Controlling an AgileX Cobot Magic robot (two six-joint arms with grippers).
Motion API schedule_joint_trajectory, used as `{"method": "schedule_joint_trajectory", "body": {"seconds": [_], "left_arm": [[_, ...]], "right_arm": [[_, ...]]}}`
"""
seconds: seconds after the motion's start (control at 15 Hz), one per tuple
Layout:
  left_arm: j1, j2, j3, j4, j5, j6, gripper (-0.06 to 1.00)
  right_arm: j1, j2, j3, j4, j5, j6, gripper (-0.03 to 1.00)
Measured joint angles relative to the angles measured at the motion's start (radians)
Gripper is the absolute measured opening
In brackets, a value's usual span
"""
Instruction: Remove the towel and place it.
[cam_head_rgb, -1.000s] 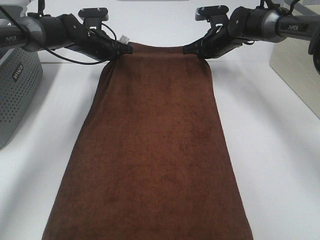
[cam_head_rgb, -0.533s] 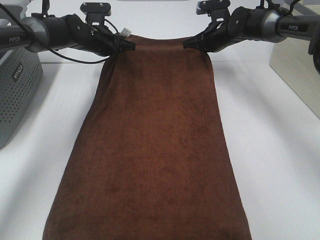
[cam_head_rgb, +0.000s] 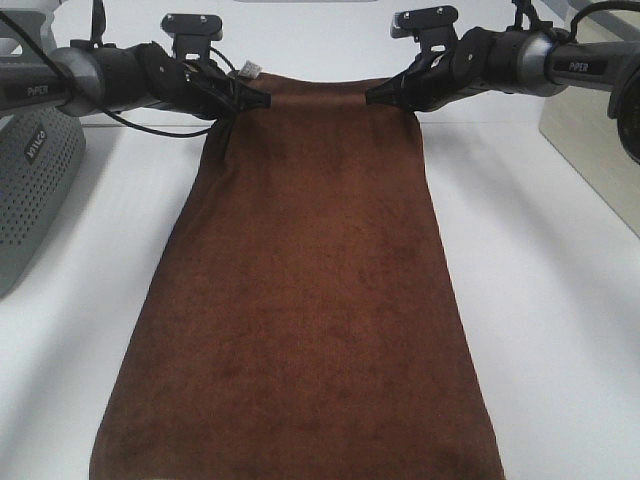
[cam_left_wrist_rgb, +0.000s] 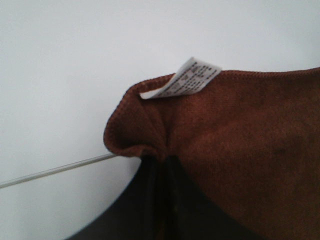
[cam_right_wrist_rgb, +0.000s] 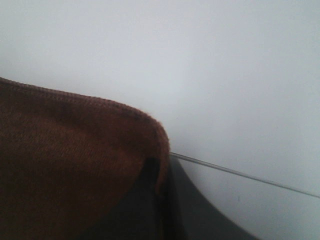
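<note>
Towel (cam_head_rgb: 300, 300), dark brown, hanging lengthwise over white table (cam_head_rgb: 560, 300), top corners clamped by left gripper (cam_head_rgb: 262, 101) and right gripper (cam_head_rgb: 372, 97); white tag (cam_left_wrist_rgb: 186, 77) at left corner.

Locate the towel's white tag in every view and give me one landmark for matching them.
Exterior high: the white tag sticks up at the towel's far left corner, beside the left claw.
Left wrist: the tag hangs over the edge of the bunched corner that the claw pinches.
Right wrist: not in it; only the towel's other corner shows.
Shared landmark: the towel's stitched hem.
</note>
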Motion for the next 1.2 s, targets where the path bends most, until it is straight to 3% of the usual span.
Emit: {"method": "schedule_joint_trajectory", "body": {"seconds": [0.27,0.73,1.0,1.2], "left_arm": [[0.0,0.049,0.0,0.001,-0.08,0.0,0.01],[0.0,0.083,0.0,0.001,-0.134,0.0,0.01],[0.0,0.089,0.0,0.001,-0.147,0.0,0.1],[0.0,0.119,0.0,0.001,-0.206,0.0,0.34]], "right_arm": [[0.0,0.038,-0.003,0.0,-0.034,0.0,0.01],[0.0,0.063,-0.007,0.002,-0.088,0.0,0.01],[0.0,0.072,-0.007,0.002,-0.097,0.0,0.02],[-0.002,0.072,-0.007,0.003,-0.112,0.0,0.27]]}}
